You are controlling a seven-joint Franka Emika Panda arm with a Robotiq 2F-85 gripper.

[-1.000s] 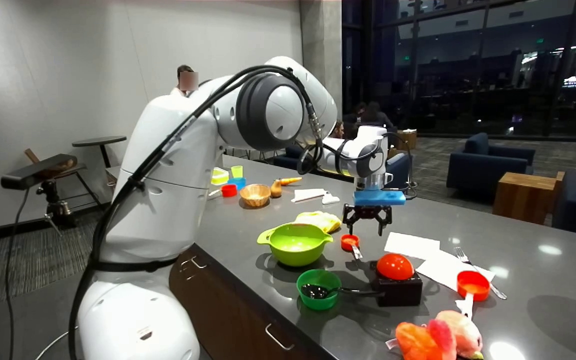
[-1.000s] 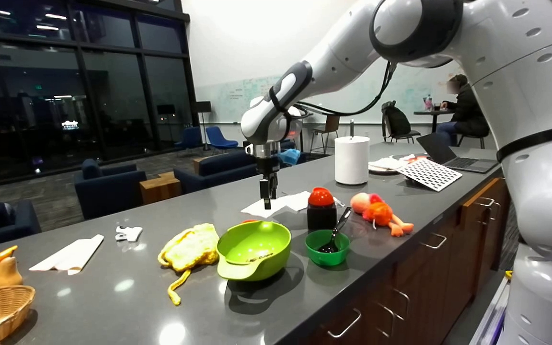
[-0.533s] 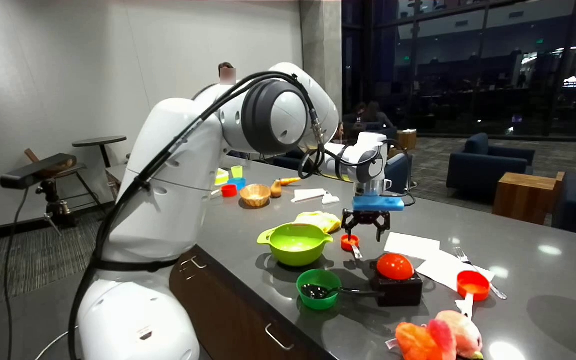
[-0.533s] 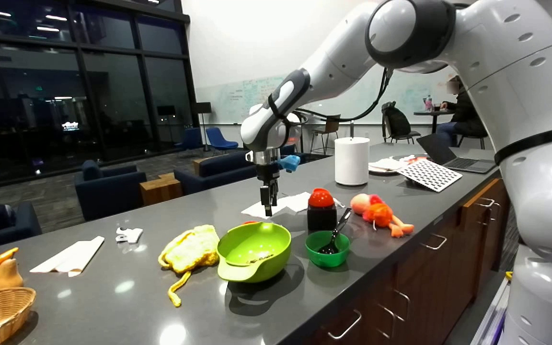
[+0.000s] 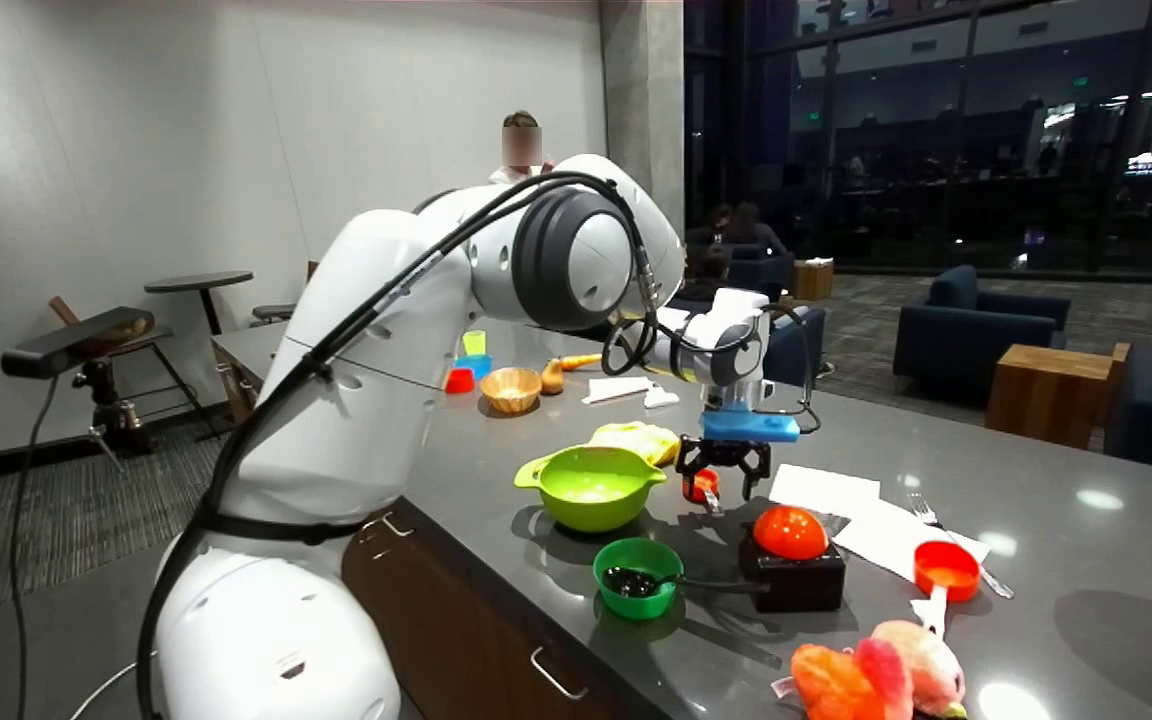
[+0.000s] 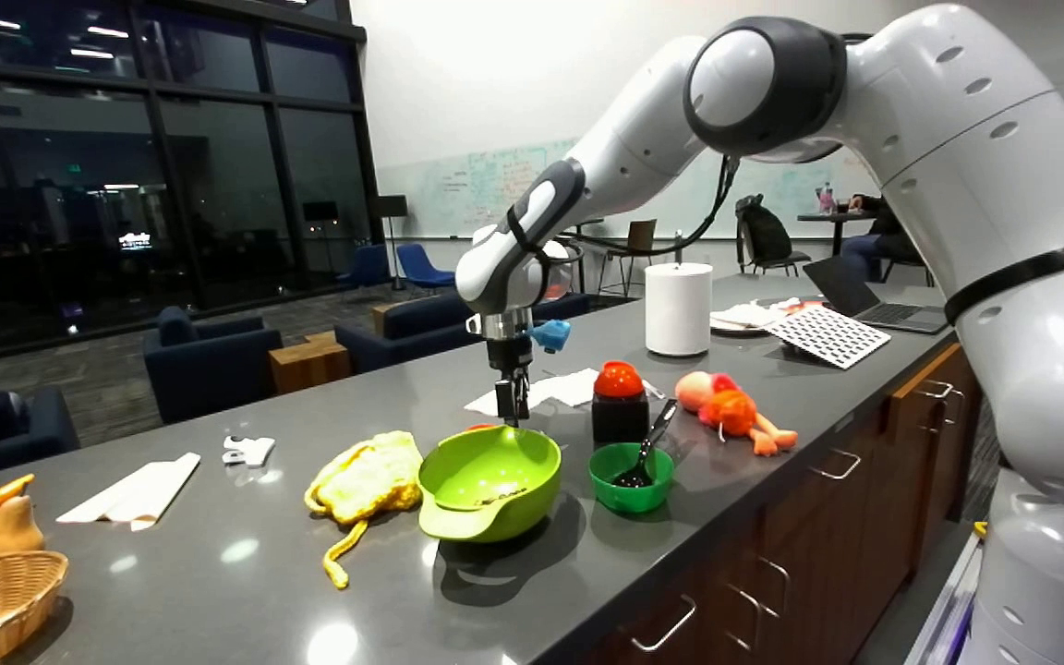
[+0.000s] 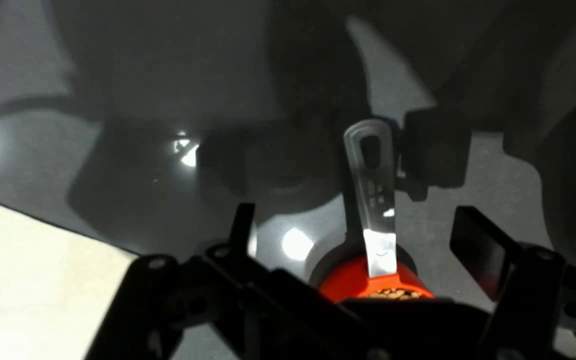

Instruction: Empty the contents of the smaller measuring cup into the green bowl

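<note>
End effector (image 5: 720, 490) low above table (image 6: 209, 600), jaws parted wide, either side of smaller measuring cup (image 7: 350, 280) in wrist view. Cup red, upright on table, light-brown pieces (image 7: 393, 294) inside. Green bowl (image 6: 486, 469) near cup, small bits (image 6: 501, 496) inside. Dark-green container (image 6: 629, 499) near bowl, black spoon (image 6: 654, 436) tilted in it. Black box (image 6: 620, 422) near container. Yellow fabric item (image 6: 370, 480) just beside bowl; cannot tell whether touching.

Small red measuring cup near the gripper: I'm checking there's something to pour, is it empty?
Not empty: the wrist view shows tan pieces inside the cup; how full, I cannot tell.
</note>
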